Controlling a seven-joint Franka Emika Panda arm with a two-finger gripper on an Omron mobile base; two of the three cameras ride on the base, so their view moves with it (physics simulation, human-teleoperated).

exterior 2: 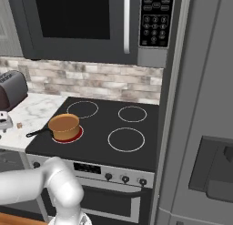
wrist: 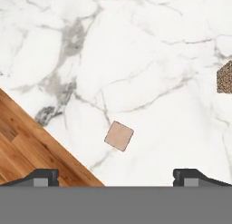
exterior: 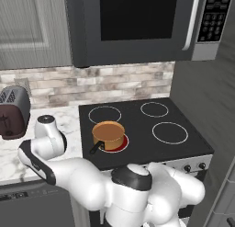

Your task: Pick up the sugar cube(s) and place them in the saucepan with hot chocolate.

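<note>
In the hand view, one tan sugar cube (wrist: 119, 136) lies on the white marble counter, just above the gap between my fingertips. A second, darker speckled sugar cube (wrist: 224, 76) is cut by the right edge. My gripper (wrist: 118, 177) hangs open above the counter, fingers wide apart and holding nothing. From the right base view a sugar cube (exterior 2: 19, 125) is a tiny brown speck on the counter left of the stove. The orange-copper saucepan (exterior: 109, 135) (exterior 2: 64, 126) stands on the glowing red front-left burner, with its black handle pointing toward the counter.
A dark red toaster (exterior: 13, 112) stands at the back left of the counter. The counter's front edge runs close to the cube, with wood floor (wrist: 27, 146) beyond it. A black stove (exterior: 147, 129) has a microwave (exterior: 133, 24) above it. A grey fridge (exterior 2: 205, 128) stands to the right.
</note>
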